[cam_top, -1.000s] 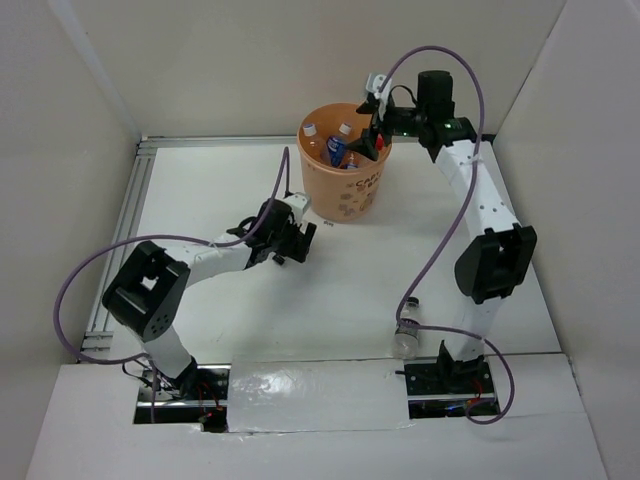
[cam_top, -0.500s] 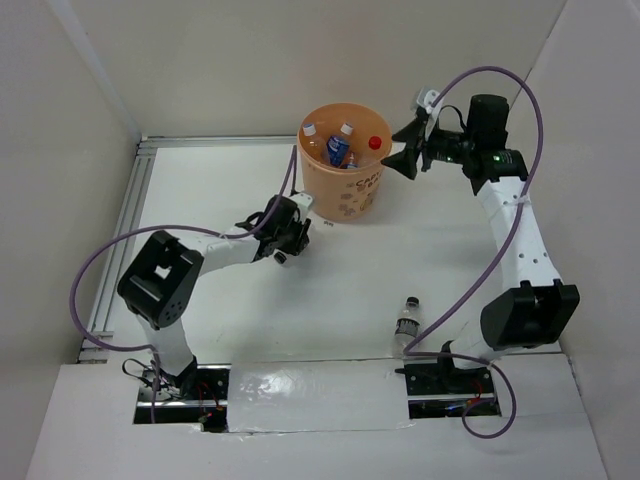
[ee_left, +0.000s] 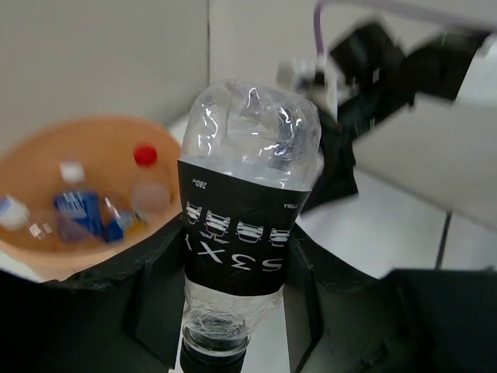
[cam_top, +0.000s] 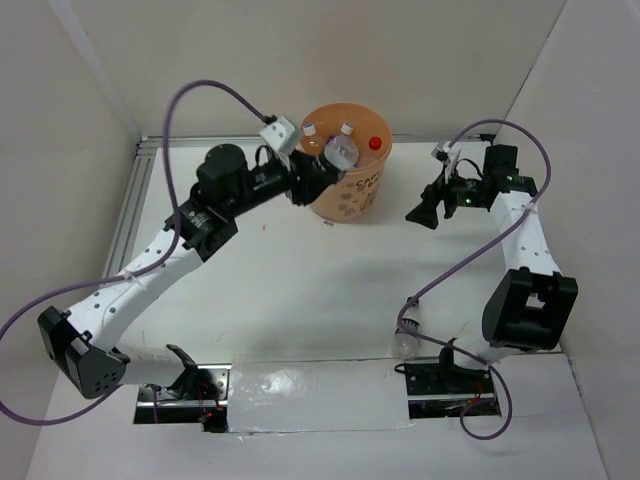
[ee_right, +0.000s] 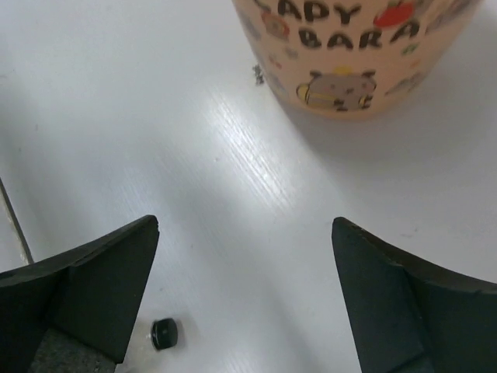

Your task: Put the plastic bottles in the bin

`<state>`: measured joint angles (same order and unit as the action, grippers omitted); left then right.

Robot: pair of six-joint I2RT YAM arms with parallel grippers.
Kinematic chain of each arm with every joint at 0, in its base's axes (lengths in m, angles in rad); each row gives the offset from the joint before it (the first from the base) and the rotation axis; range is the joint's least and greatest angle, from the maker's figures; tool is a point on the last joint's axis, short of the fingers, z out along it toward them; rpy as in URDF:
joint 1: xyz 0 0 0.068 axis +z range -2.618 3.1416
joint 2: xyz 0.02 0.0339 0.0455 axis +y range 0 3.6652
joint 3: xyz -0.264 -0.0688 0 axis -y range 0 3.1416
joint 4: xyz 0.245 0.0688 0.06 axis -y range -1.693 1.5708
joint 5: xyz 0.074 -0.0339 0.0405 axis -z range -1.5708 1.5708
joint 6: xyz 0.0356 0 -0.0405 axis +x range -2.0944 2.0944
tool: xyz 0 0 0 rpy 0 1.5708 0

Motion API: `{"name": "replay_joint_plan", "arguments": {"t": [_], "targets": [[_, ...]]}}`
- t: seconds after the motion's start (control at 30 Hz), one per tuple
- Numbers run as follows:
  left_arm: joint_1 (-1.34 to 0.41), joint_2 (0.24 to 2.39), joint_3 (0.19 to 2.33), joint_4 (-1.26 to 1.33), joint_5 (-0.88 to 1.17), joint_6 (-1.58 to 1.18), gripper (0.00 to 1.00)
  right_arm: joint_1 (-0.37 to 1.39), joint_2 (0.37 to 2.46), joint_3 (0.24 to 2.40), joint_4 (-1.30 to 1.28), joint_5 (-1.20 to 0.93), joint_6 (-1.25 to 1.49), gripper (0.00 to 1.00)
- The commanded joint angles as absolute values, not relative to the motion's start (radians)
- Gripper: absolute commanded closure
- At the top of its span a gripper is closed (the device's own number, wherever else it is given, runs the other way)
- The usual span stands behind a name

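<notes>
The left gripper (cam_top: 320, 172) is shut on a clear plastic bottle with a black label (cam_top: 340, 153), held in the air at the near-left rim of the pale-orange bin (cam_top: 355, 195). In the left wrist view this bottle (ee_left: 245, 225) sits between the black fingers (ee_left: 159, 303), cap toward the camera, with the bin (ee_left: 39, 151) below to the left. Several bottles stand inside the bin, one with a red cap (cam_top: 375, 143). Another clear bottle (cam_top: 407, 335) lies by the right arm's base. The right gripper (cam_top: 425, 212) hangs open and empty right of the bin.
The right wrist view shows the bin's printed wall (ee_right: 349, 54) ahead of the open gripper (ee_right: 245, 227), and a small black round piece (ee_right: 164, 332) on the white table by the left finger. A tiny dark speck (cam_top: 328, 224) lies near the bin's foot. White walls enclose the table.
The left arm has risen from the table with the black-labelled bottle to the bin's rim. The right arm has drawn back from above the bin, down to the right, jaws open.
</notes>
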<state>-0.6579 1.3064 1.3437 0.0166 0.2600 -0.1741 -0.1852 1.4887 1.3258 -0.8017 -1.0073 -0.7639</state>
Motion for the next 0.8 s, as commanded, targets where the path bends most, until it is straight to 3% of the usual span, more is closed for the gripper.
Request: {"name": "replay_joint_plan", "arguments": {"t": [0.0,0.1,0.2,0.23,0.27,0.3,0.37,0.43,0.5,0.73,0.77], "targets": [[-0.621,1.382,1.422,0.191,0.229,-0.247,0.84,-0.209,1.496,1.305,-0.905,-1.023,-0.85,0.0],[-0.612,1.538,1.526,0.307,0.131,-0.328,0.82,-0.218,1.48,1.281,-0.905,-0.974,-0.85,0.0],[-0.612,1.713,1.659,0.341,0.055,-0.364,0.68,-0.218,1.43,1.255,-0.905,-0.904,-0.841,0.0],[-0.612,1.756,1.701,0.321,0.017,-0.373,0.56,-0.218,1.419,1.255,-0.893,-0.866,-0.769,0.06],[-0.603,1.834,1.779,0.305,0.003,-0.382,0.5,-0.19,1.41,1.255,-0.903,-0.824,-0.752,0.23],[-0.603,1.871,1.817,0.295,0.003,-0.382,0.46,-0.19,1.41,1.255,-0.923,-0.765,-0.752,0.33],[-0.594,1.937,1.896,0.232,-0.008,-0.376,0.33,-0.181,1.41,1.264,-0.971,-0.712,-0.729,0.4],[-0.582,1.983,1.957,0.21,-0.018,-0.376,0.21,-0.181,1.42,1.264,-1.044,-0.687,-0.739,0.33],[-0.581,2.0,1.985,0.193,-0.018,-0.387,0.03,-0.181,1.433,1.276,-1.129,-0.722,-0.891,0.18],[-0.571,1.97,1.994,0.166,0.029,-0.396,0.0,-0.235,1.203,1.036,-1.144,-0.844,-1.656,0.04],[-0.58,1.926,1.994,0.166,0.029,-0.396,0.0,-0.235,1.168,0.981,-1.188,-0.853,-1.913,0.02]]}}
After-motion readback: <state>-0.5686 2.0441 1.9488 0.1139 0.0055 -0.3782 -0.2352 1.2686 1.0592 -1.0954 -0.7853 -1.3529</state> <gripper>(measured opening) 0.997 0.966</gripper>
